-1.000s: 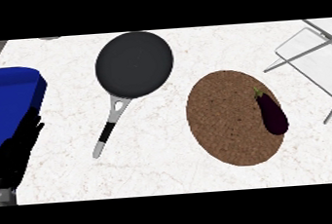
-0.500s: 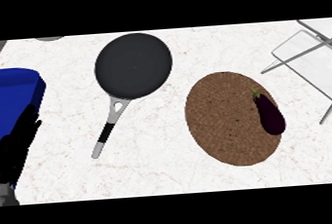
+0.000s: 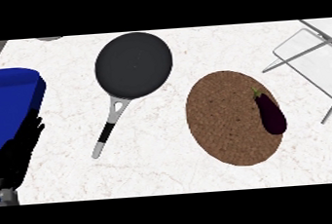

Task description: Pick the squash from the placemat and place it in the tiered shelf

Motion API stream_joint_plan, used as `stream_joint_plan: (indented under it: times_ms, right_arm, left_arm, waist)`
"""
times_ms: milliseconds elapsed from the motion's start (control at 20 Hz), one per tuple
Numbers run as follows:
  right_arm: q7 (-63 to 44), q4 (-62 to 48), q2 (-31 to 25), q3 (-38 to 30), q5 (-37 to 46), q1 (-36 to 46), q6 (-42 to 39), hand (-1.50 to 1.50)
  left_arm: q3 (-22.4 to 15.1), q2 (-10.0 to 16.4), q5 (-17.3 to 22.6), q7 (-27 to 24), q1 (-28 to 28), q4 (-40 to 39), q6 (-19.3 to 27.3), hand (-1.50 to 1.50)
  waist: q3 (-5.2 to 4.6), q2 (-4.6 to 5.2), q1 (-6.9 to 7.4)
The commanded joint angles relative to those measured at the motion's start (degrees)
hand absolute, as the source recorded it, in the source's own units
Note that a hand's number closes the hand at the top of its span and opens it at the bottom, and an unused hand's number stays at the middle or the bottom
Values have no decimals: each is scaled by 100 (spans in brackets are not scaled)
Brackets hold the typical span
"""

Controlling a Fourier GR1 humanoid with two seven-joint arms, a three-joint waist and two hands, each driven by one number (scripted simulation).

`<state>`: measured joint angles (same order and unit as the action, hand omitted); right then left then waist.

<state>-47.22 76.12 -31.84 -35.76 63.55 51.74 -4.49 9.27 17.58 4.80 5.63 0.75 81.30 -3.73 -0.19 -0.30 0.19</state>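
1. The dark purple, elongated squash point(image 3: 270, 114) lies along the right rim of the round brown woven placemat point(image 3: 224, 124).
2. Bare white counter point(image 3: 166, 172) separates the placemat from the grey-framed tiered shelf point(image 3: 316, 50) at the upper right.
3. The black left hand point(image 3: 17, 153) rests at the left edge, fingers up, loosely spread, holding nothing.

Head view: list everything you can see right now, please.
frying pan: one, black, grey-and-black handle, upper centre-left
placemat: one, brown, round, right of centre
eggplant: one, dark purple, on the placemat's right part
tiered shelf: one, grey frame, upper right, cut by the edge
blue object: one, left edge, cannot identify
counter: one, white marbled, under everything
left hand: one, black, lower left, before the blue object
right hand: not in view
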Motion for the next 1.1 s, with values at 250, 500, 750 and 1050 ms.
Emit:
stream_joint_plan:
  times_ms: [250,500,750,1050]
  right_arm:
    - [-356,1480,133,-439,-992,-164,72,-150]
    - [-1261,2928,-97,-471,-1288,-88,-776,-150]
    - [-1716,3863,-926,-1433,-1867,-437,-1997,-150]
    - [-2195,4340,-1494,-2132,-2632,-416,-3518,-150]
  left_arm:
    - [-47,-154,-74,-85,361,284,1,0]
    - [10,-209,-160,0,-41,8,189,0]
    - [172,-38,33,19,274,97,-81,0]
    - [401,56,56,122,200,-76,73,0]
  waist:
    - [18,-2,-48]
    - [14,-19,-127]
    - [18,-58,-224]
    - [9,-191,-592]
